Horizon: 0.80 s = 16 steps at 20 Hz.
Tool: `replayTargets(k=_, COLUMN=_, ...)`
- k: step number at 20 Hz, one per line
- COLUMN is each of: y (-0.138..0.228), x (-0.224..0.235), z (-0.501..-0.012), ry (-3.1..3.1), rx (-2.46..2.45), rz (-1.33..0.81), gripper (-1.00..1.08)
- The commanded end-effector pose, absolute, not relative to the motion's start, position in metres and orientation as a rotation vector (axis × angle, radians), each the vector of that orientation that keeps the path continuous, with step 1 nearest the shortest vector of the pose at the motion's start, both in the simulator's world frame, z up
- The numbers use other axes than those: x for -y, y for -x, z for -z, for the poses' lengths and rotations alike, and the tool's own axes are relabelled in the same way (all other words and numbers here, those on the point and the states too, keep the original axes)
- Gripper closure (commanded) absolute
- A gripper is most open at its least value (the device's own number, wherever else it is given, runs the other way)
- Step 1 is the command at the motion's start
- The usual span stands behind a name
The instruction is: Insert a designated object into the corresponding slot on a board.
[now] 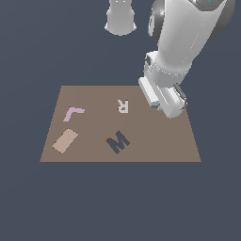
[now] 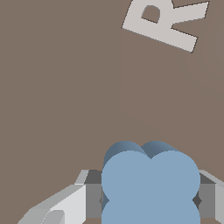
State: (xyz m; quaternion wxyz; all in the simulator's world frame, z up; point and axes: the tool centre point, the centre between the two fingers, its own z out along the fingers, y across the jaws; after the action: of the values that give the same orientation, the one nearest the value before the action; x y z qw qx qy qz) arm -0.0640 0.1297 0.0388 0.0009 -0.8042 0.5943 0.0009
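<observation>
Gripper (image 2: 148, 199) jaws clamping the light blue clover piece (image 2: 151, 183) from both sides, hanging over bare board (image 2: 61, 96) beside the R letter (image 2: 164, 24); clover slot not showing.

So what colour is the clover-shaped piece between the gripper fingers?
Light blue clover piece; the wrist view shows it best.

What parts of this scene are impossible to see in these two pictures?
- The slot: in neither view. In the exterior view the arm covers part of the board; the wrist view shows only bare board beside the R.
- The blue piece: hidden behind the arm in the exterior view; cut off by the edge in the wrist view.
- The gripper: the piece sits between its fingers; contact cannot be judged.
</observation>
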Motion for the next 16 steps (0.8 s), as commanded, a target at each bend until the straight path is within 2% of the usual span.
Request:
replayTargets(k=1, y=0.07, x=-0.134, z=-0.039, ry=2.458, rx=-1.952, rz=-0.003, gripper=1.08)
replayTargets(k=16, y=0.085, x=-0.15, z=-0.04, ry=2.239, rx=-2.2, rz=-0.004, gripper=1.08)
